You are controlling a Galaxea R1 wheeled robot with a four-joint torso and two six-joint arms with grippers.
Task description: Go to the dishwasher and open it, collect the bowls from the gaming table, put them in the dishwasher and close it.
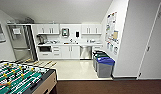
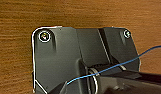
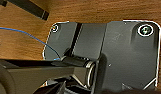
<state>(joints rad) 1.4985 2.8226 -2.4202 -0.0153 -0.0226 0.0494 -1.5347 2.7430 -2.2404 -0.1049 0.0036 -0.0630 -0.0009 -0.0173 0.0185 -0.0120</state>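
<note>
Jaws: cannot tell for either arm. Left wrist view has the robot's dark plate over wood-grain floor (image 2: pixel 78 13), with a thin blue cable (image 2: pixel 136 57) running across the plate. Right wrist view is much the same: dark plate, wood-grain floor behind it, a blue cable (image 3: pixel 26 33) curving in to the jointed bar.

Head view looks into a kitchenette. The dishwasher (image 1: pixel 85 52) sits in the lower cabinet run at the back wall, under the counter surface (image 1: pixel 71 44), steel front, door shut, white cabinet doors (image 1: pixel 70 51) just beside it on one side. White upper cabinets (image 1: pixel 49 29) hang above the counter. Tall steel fridge (image 1: pixel 20 42) stands at the far left of the kitchenette. Sink area and small items on the counter are too blurred to name.

Three waste bins stand in a row along the right wall; the nearest is grey with a blue lid (image 1: pixel 105 66), and the ones behind have dark green lids (image 1: pixel 100 55). A notice board with papers (image 1: pixel 112 31) is on the wall above them. A white door (image 1: pixel 153 47) is at the right.

The foosball table (image 1: pixel 19 77), green field with rods, is in the near left corner of the head view. Pale kitchen floor (image 1: pixel 76 68) meets dark brown carpet (image 1: pixel 108 87) near the robot.
</note>
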